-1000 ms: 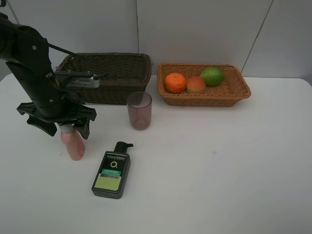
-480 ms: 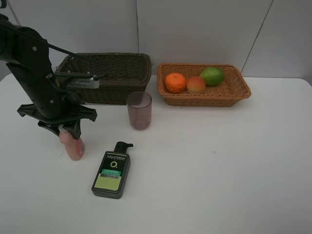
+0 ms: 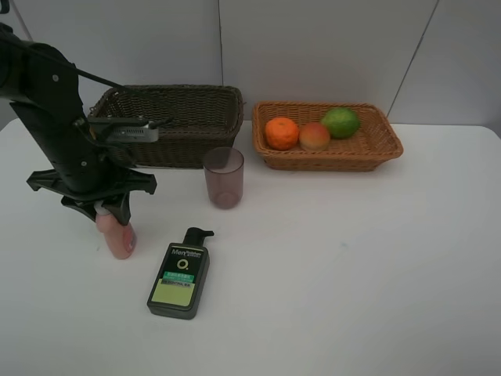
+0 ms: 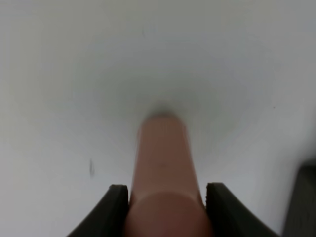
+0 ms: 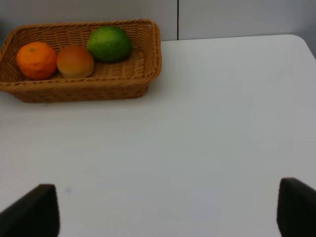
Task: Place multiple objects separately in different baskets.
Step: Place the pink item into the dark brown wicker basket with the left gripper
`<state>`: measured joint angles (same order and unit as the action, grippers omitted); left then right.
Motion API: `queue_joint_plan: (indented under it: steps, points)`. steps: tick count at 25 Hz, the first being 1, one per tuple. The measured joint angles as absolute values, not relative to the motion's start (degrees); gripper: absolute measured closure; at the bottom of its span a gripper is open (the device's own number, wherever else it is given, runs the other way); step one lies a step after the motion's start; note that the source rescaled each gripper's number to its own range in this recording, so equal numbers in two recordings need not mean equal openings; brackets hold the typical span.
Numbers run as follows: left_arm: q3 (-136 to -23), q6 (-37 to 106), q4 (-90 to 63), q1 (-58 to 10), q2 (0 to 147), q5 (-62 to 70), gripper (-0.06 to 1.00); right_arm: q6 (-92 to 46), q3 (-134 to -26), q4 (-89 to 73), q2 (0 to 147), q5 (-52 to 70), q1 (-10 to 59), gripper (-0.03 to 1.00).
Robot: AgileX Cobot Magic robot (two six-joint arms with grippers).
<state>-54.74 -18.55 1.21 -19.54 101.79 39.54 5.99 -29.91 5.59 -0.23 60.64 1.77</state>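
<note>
White table (image 3: 352,274) under a pale wall: the pink bottle (image 3: 119,239) stands slightly tilted at its left side, its top clamped between the jaws of the left gripper (image 3: 106,210). The pump bottle (image 3: 179,274) lies flat nearby, and the mauve cup (image 3: 224,178) stands upright in front of the dark basket (image 3: 172,117). The orange (image 3: 282,132), peach (image 3: 315,136) and green fruit (image 3: 340,122) sit in the light basket (image 3: 329,153), while the right gripper (image 5: 165,210) is spread wide and holds nothing.

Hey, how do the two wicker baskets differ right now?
The dark brown basket is deeper; the tan basket is shallower. The dark brown basket shows nothing inside, while the tan basket holds an orange, a peach-like fruit and a green fruit. Both are rectangular woven wicker.
</note>
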Motion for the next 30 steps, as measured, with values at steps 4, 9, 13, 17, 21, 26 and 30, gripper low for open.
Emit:
queue_joint_plan:
  steps: [4, 9, 13, 17, 21, 26, 30]
  points:
    - [-54.7, -18.6, 1.2, -19.5, 101.8, 39.6, 0.5, 6.0, -29.9, 5.7, -0.2, 60.6, 1.8, 0.11]
    - [-54.6, -18.6, 1.2, -19.5, 101.8, 39.7, 0.5, 6.0, -29.9, 5.7, -0.2, 60.6, 1.8, 0.11]
    - [-54.6, -18.6, 1.2, -19.5, 101.8, 40.6, 0.5, 6.0, -29.9, 5.7, -0.2, 60.6, 1.8, 0.11]
    - [-54.8, -18.6, 1.2, -19.5, 100.2, 41.3, 0.5, 6.0, -29.9, 5.7, -0.2, 60.6, 1.8, 0.11]
    - [-58.1, -18.6, 1.4, -19.5, 96.5, 44.2, 0.5, 6.0, -29.9, 5.7, -0.2, 60.6, 1.8, 0.11]
    - [-64.7, -18.6, 2.6, -19.5, 94.8, 47.9, 0.5, 6.0, -29.9, 5.7, -0.2, 60.6, 1.8, 0.11]
    - [-69.1, -18.6, 5.1, -19.5, 94.6, 48.7, 0.5, 6.0, -29.9, 5.7, -0.2, 60.6, 1.8, 0.11]
